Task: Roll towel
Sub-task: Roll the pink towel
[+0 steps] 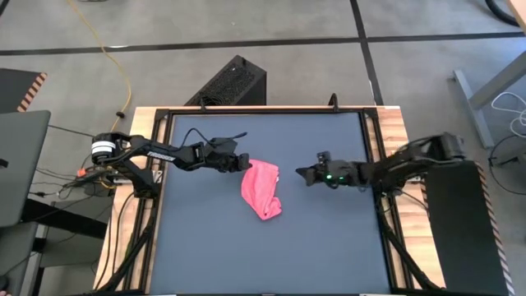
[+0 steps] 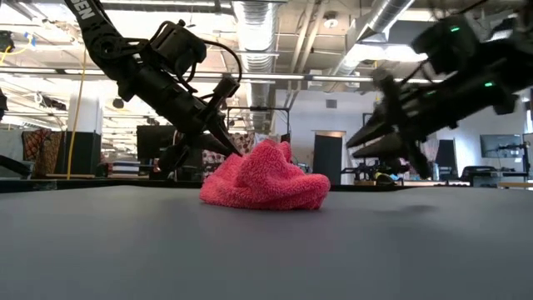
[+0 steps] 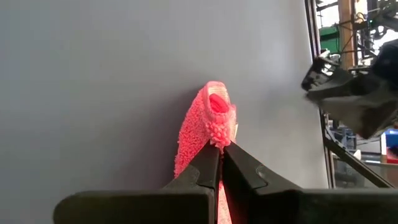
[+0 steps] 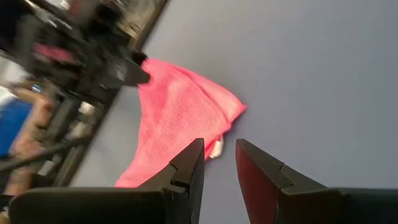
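Observation:
The bright pink towel [image 1: 261, 191] lies bunched and partly folded on the dark grey mat [image 1: 205, 247], a little beyond its middle. It also shows in the low view [image 2: 266, 179] and the right wrist view [image 4: 177, 115]. My left gripper [image 1: 245, 165] is at the towel's far left corner, shut on it. My right gripper [image 1: 299, 174] is open and empty, to the right of the towel and apart from it. In the low view the right gripper [image 2: 351, 143] hangs above the mat. My left gripper pinches the towel's far left corner [image 3: 217, 132] between its two fingers. Whether it holds one layer or several, I cannot tell. The fingers [image 2: 231, 146] slant down from the table's left. The pinched corner is raised; the rest of the towel lies slack on the mat.
A black box [image 1: 234, 82] stands on the floor beyond the table's far edge. A grey chair stands to the left of the table. Wooden rims [image 1: 394, 131] and black rails frame the mat. Bare mat lies on the near side of the towel.

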You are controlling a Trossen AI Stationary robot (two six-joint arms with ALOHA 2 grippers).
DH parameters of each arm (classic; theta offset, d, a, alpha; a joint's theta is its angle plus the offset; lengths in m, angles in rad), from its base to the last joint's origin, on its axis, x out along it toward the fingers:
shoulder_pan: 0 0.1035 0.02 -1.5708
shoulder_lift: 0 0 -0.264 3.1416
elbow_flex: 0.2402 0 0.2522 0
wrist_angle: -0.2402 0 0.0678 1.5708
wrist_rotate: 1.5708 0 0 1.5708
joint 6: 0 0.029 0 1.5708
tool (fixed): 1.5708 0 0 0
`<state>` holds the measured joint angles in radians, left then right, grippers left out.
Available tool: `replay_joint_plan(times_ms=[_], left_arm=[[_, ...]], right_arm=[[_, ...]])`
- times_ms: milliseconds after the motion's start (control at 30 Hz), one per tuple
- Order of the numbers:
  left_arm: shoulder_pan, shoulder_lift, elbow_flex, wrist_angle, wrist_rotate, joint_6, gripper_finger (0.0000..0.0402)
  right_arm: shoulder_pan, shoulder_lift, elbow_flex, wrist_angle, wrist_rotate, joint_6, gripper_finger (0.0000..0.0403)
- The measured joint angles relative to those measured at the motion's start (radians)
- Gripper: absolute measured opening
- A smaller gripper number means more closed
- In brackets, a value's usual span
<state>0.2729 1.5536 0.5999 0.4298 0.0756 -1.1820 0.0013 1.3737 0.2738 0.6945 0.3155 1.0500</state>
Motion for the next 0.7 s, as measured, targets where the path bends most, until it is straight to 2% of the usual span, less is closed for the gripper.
replay_joint_plan(times_ms=[233, 400, 700], left_arm=[[0.000, 0.000, 0.000, -0.014, 0.022, 0.001, 0.0000], [0.000, 0.000, 0.000, -0.023, 0.025, 0.019, 0.0000], [0.000, 0.000, 0.000, -0.021, 0.026, 0.018, 0.0000]], right_arm=[[-0.001, 0.223, 0.168, 0.001, -0.027, -0.017, 0.0120], [-0.002, 0.276, 0.231, 0.004, -0.029, -0.062, 0.0121], [-0.018, 0.350, 0.235, -0.006, -0.063, -0.047, 0.0121]])
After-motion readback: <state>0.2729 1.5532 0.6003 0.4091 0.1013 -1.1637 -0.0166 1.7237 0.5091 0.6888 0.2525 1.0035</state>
